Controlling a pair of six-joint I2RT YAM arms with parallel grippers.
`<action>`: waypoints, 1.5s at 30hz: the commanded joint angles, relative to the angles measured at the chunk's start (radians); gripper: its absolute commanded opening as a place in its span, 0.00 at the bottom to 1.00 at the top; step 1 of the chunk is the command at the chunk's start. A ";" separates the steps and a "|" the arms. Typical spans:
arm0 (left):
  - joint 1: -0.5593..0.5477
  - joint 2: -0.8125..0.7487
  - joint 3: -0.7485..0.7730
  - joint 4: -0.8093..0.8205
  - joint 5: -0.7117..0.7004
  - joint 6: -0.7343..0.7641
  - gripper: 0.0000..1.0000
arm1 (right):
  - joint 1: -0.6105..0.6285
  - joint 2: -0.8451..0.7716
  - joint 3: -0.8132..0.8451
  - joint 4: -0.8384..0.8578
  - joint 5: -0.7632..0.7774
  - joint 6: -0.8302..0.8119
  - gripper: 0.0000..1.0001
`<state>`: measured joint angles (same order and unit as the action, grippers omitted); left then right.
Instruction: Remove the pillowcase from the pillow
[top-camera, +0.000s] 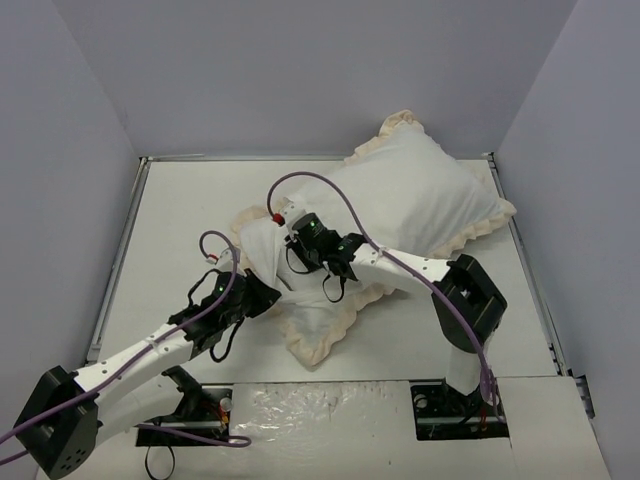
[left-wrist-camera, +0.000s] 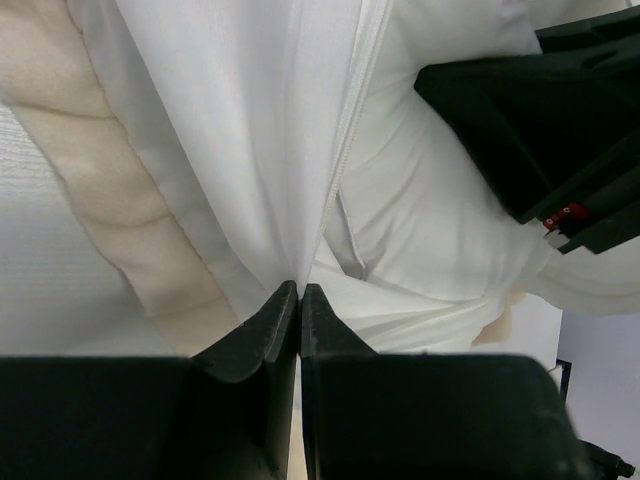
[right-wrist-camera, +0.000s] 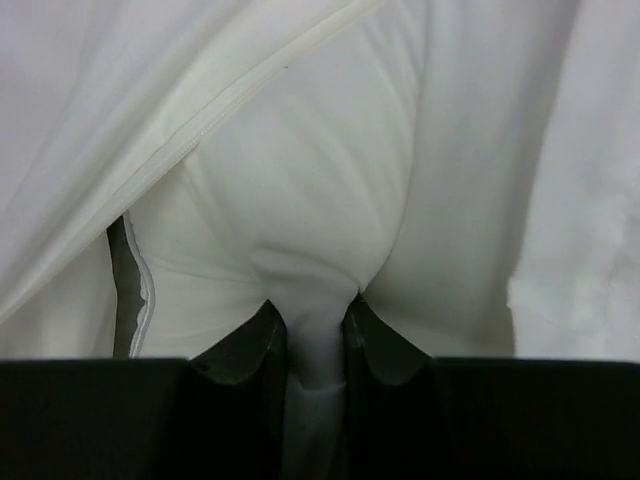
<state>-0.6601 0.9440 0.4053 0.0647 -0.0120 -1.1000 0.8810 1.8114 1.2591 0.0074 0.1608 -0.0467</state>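
Two grips hold at the near-left end of the pillowcase (top-camera: 420, 200), which lies slantwise on the table (top-camera: 180, 220) with its other end far right. We see the left gripper (left-wrist-camera: 300, 292) clamped on pillowcase cloth beside the zip (left-wrist-camera: 345, 150). The right gripper (right-wrist-camera: 315, 318) pinches a fold of the pillow (right-wrist-camera: 330, 190) bulging through the opening.

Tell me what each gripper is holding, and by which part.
Left gripper: the pillowcase, pinched at its zipper edge. Right gripper: apparently the pillow, by a bunched fold of its white fabric showing through the opening.
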 joint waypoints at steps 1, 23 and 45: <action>-0.004 0.013 0.004 -0.010 0.012 0.012 0.02 | -0.091 0.097 -0.014 -0.129 -0.119 0.042 0.09; -0.038 0.251 0.138 0.162 0.374 0.111 0.02 | -0.358 0.078 0.232 -0.029 -0.442 0.148 0.00; -0.285 0.364 0.174 -0.154 0.458 0.140 0.02 | -0.482 0.213 0.497 0.019 -0.506 0.326 0.00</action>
<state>-0.8345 1.2881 0.6167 0.1577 0.1585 -0.9703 0.4995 1.9953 1.6608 -0.3027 -0.4782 0.2436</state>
